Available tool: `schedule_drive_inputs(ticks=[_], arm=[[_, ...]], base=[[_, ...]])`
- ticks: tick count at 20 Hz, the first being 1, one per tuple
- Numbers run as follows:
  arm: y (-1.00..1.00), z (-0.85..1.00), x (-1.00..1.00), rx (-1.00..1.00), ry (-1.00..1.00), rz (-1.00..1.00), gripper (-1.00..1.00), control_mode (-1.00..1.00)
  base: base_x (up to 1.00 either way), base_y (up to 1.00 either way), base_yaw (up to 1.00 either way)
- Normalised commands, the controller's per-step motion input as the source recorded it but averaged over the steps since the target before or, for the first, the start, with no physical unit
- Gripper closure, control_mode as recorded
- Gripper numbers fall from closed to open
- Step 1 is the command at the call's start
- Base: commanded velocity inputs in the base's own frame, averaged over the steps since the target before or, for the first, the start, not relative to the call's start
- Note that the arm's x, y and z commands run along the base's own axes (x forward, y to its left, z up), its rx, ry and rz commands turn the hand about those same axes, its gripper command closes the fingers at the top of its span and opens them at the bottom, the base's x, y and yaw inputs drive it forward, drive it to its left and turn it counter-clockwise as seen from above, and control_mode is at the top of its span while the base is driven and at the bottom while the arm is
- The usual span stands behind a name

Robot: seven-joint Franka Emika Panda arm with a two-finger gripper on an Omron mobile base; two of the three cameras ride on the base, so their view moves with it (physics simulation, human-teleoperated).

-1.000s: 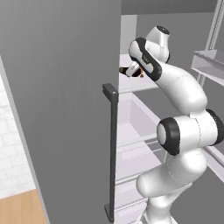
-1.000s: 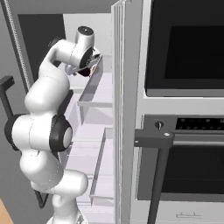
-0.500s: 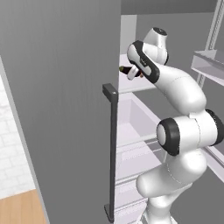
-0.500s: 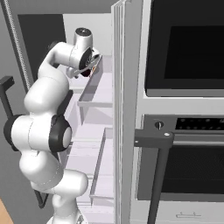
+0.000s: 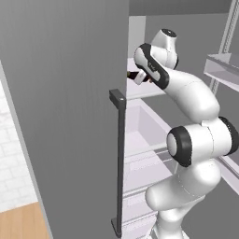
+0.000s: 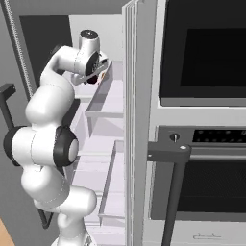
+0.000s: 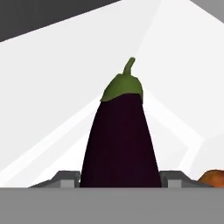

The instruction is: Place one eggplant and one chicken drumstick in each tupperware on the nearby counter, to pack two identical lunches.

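A dark purple eggplant (image 7: 120,144) with a green cap stands between my fingertips, stem pointing away. My gripper (image 7: 120,180) is shut on the eggplant, with a finger (image 7: 65,179) pressed against each side of its base. A brown-orange piece, likely a chicken drumstick (image 7: 213,177), lies just to its right on the white shelf. From the base, my gripper (image 5: 135,74) reaches into the upper fridge shelf, and it also shows beside the door bins (image 6: 95,77). The tupperware and the counter are out of view.
The open fridge door with its dark vertical handle (image 5: 119,149) stands close on the left. White drawers (image 5: 140,135) sit below the shelf. Door bins (image 6: 103,103) and a wall oven (image 6: 202,53) with a bar handle (image 6: 173,158) are on the right.
The upper wrist has eased very slightly to the left. The hand stays at the fridge shelf.
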Motion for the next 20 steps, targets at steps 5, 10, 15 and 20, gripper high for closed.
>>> schedule_drive_inputs(ticks=[5, 10, 15, 20], arm=[[0.00, 0.00, -0.27, 0.00, 0.00, -0.01, 1.00, -1.00], [-0.02, -0.04, -0.88, 0.02, -0.02, -0.33, 1.00, -1.00], [-0.01, -0.07, -0.66, 0.03, -0.04, -0.56, 1.00, -1.00], [-0.15, 0.04, -0.46, 0.03, 0.00, -0.53, 1.00, -1.00]], base=[[0.00, 0.00, 0.00], [0.00, 0.00, 0.00], [0.00, 0.00, 0.00], [0.00, 0.00, 0.00]])
